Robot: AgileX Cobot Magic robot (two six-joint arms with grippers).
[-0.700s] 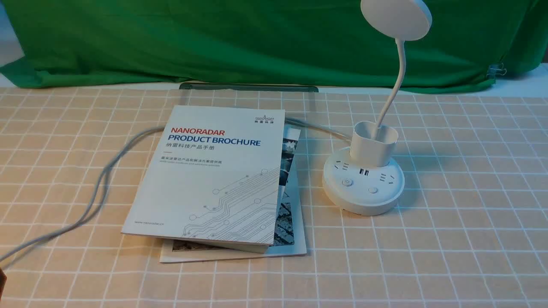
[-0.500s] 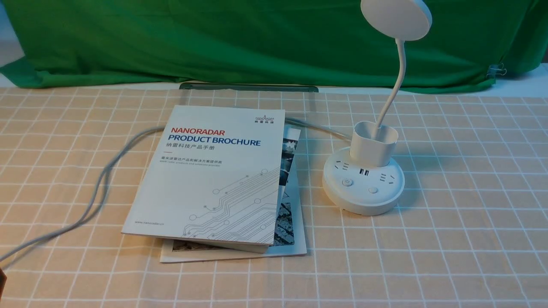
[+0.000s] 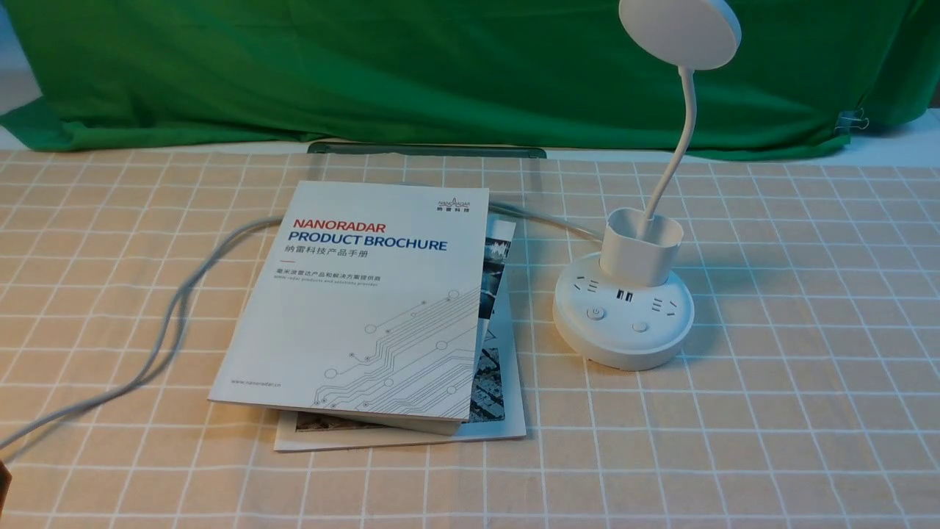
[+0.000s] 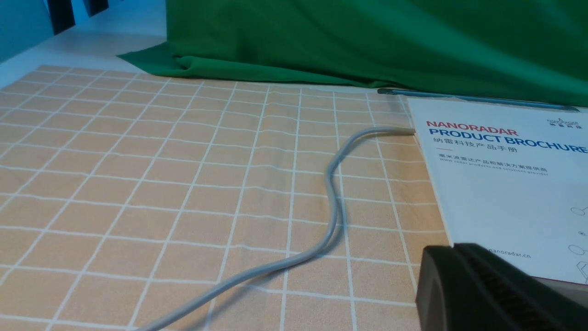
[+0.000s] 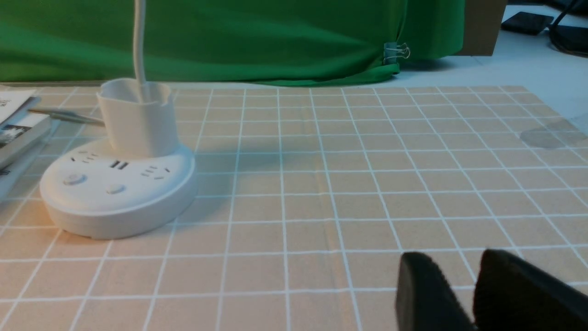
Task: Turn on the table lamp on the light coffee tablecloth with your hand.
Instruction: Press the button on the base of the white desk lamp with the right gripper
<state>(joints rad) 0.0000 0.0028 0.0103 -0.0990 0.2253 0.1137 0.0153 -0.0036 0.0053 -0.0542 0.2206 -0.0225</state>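
Note:
The white table lamp [image 3: 623, 323] stands right of centre on the light coffee tablecloth [image 3: 771, 382]. Its disc head [image 3: 679, 29] is up on a thin neck and is unlit. Two round buttons [image 3: 595, 314] sit on the front of its base. In the right wrist view the lamp base [image 5: 115, 197] is some way from my right gripper [image 5: 455, 262]. The dark tips of that gripper stand slightly apart over bare cloth, holding nothing. My left gripper [image 4: 452, 250] is shut and empty well short of the brochure. Neither gripper shows in the front view.
A white product brochure [image 3: 367, 294] lies on another booklet just left of the lamp. A grey cable [image 3: 169, 323] runs from under it across the left of the cloth and also shows in the left wrist view [image 4: 330, 207]. A green cloth [image 3: 440, 66] hangs along the back.

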